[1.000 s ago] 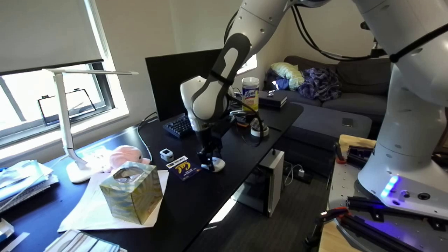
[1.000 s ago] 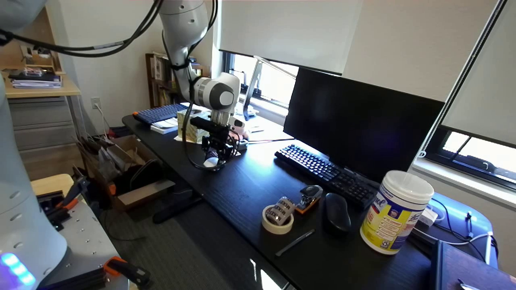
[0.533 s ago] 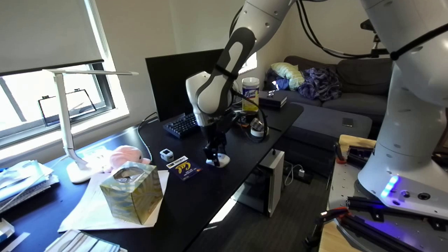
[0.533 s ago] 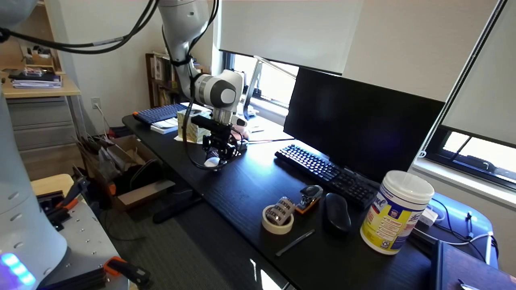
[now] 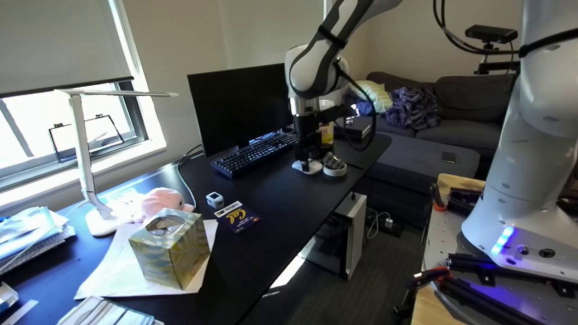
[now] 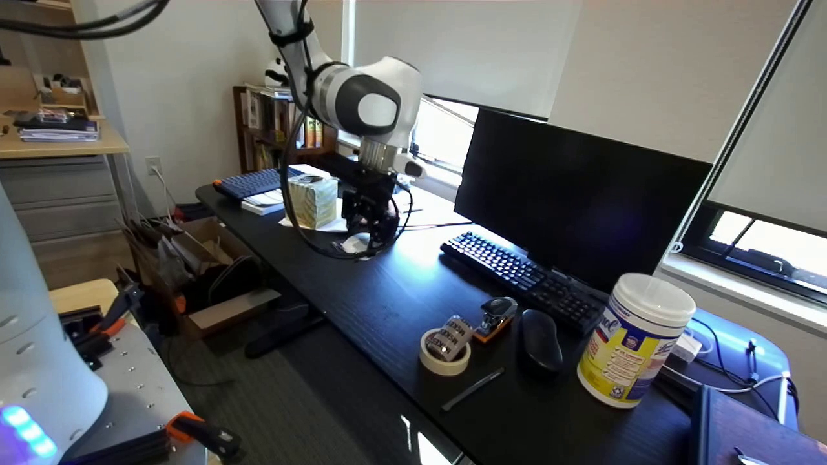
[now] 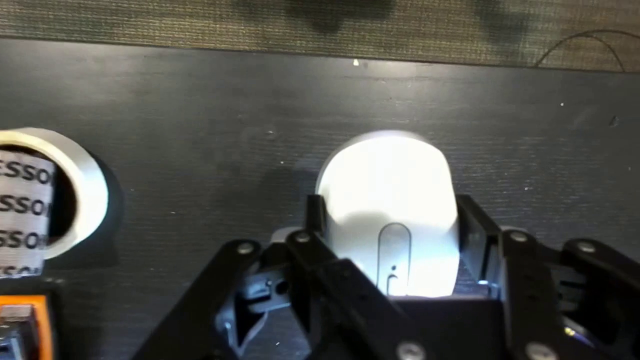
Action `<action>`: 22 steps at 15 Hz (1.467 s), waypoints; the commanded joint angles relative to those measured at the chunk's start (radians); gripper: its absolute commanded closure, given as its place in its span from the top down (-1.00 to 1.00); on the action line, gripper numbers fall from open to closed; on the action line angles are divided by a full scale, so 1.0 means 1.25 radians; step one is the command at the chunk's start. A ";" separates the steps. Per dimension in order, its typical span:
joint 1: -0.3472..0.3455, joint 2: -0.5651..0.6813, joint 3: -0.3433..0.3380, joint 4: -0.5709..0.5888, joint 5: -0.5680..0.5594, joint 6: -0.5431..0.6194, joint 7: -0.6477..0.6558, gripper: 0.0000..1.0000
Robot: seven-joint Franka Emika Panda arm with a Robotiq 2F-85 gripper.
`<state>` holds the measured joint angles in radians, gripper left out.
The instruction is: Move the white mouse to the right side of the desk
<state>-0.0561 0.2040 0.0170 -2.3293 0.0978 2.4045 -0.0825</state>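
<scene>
The white mouse is between the two fingers of my gripper, with a finger against each side. My gripper is shut on it. In both exterior views the white mouse hangs below the gripper, partly hidden by the fingers. Comparing the views, it is held above the black desk, not resting on it. In the wrist view the desk lies under the mouse, with its edge at the top.
A tape roll, orange stapler, black mouse, pen and wipes tub stand toward one end. A keyboard and monitor line the back. A tissue box stands toward the other end.
My arm has risen and moved along the desk away from the tissue box, toward the tape roll end. The white mouse has left its place by the Cal card and come up with the gripper.
</scene>
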 commanded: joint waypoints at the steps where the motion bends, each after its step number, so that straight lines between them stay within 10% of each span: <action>1: -0.062 -0.151 -0.048 -0.063 0.093 -0.059 -0.048 -0.21; 3: -0.097 -0.182 -0.099 -0.029 0.119 -0.128 -0.108 -0.21; 4: -0.060 -0.131 -0.080 -0.027 0.079 -0.082 -0.048 0.29; 8: -0.090 -0.181 -0.120 -0.024 0.091 -0.125 -0.090 0.29; 9: -0.087 -0.180 -0.117 -0.025 0.093 -0.125 -0.090 -0.21; 21: -0.256 0.089 -0.276 0.108 0.169 -0.014 0.088 -0.21; 22: -0.243 0.044 -0.265 0.080 0.135 -0.026 0.061 0.29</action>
<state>-0.3518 0.2632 -0.3250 -2.2290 0.2736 2.3741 -0.0112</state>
